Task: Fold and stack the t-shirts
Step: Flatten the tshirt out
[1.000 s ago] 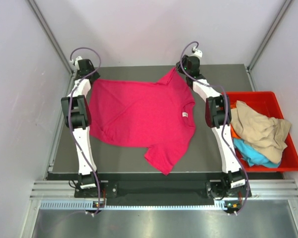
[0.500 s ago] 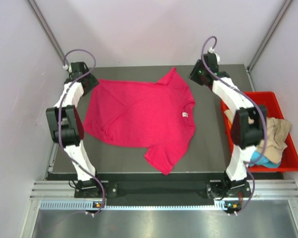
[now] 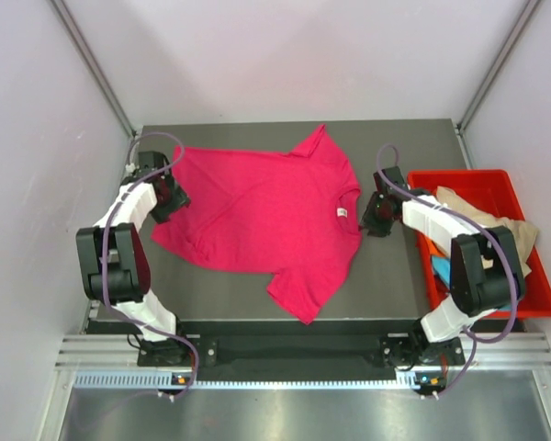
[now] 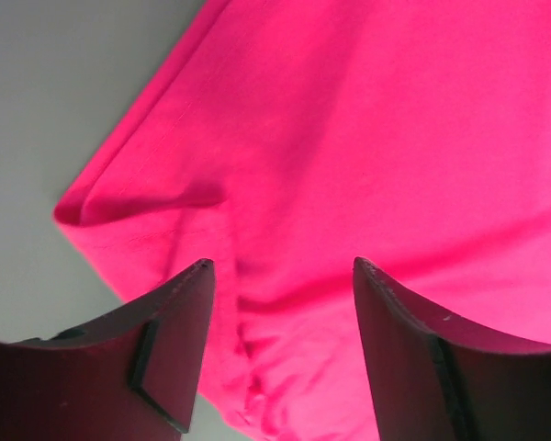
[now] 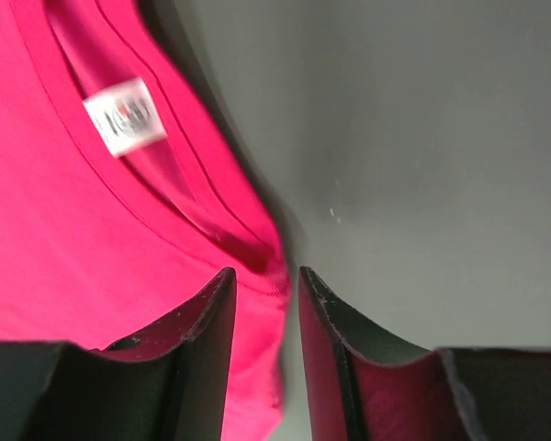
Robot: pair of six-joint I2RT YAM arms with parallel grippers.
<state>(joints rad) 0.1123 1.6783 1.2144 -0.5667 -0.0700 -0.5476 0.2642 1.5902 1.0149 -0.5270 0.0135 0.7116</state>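
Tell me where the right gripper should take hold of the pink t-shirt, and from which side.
Grip the pink t-shirt at its near shoulder, where the collar band ends. It lies flat with the neck opening toward the right gripper, so come in low over the table on that side; the doubled rim likely gives an edge to pinch.

Pink shirt [image 3: 257, 216] is down flat on the table [image 3: 386, 276], spread wide: neck to the right, white label [image 3: 342, 213] showing inside the collar, hem to the left. One sleeve points to the far edge, the other to the near edge. The hem's left corner is a little rucked. Over in the bin [image 3: 468, 175], a tan shirt [image 3: 464, 202] lies crumpled on top, with a sliver of turquoise shirt [image 3: 439, 269] peeking out beneath.
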